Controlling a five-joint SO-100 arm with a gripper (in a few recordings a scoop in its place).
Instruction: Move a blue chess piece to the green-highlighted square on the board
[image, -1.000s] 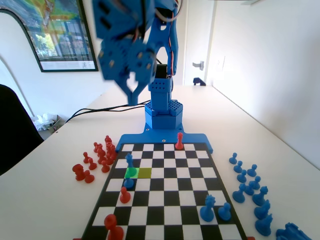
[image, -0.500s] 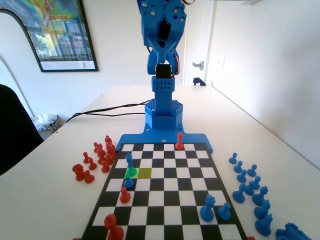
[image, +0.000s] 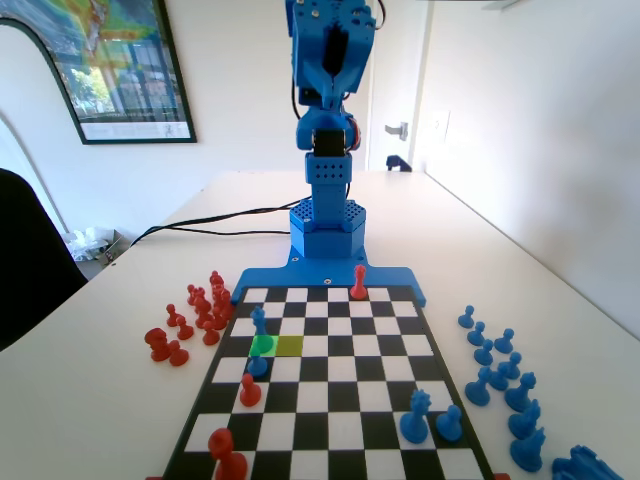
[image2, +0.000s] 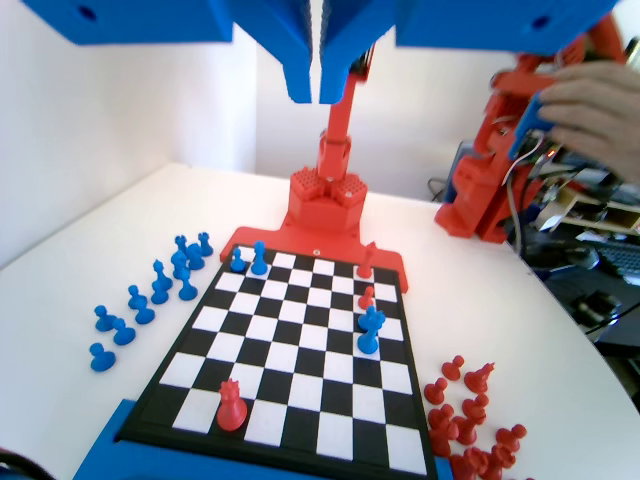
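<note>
The slim blue chess piece (image: 259, 321) stands on the board (image: 322, 441), on the square just beyond the bright green-highlighted square (image: 263, 345). A squat blue pawn (image: 257, 365) stands on the near side of that green square. In the wrist view the slim piece (image2: 367, 342) is right of the board's middle, with the pawn close behind it. My gripper (image2: 318, 80) hangs high above the board's arm end, jaws shut with nothing between them. In the fixed view the blue arm (image: 328, 75) is folded upright over its base.
A duller olive square (image: 290, 345) lies right of the green one. Red pieces (image: 190, 320) are heaped off the board's left, blue ones (image: 495, 370) off its right. On the board stand red pieces (image: 249, 390) (image: 358, 282) (image: 225, 452) and two bigger blue pieces (image: 415, 416).
The arm swung from the left of the fixed view back to the centre and rose upright over its base. No piece on the board has moved.
</note>
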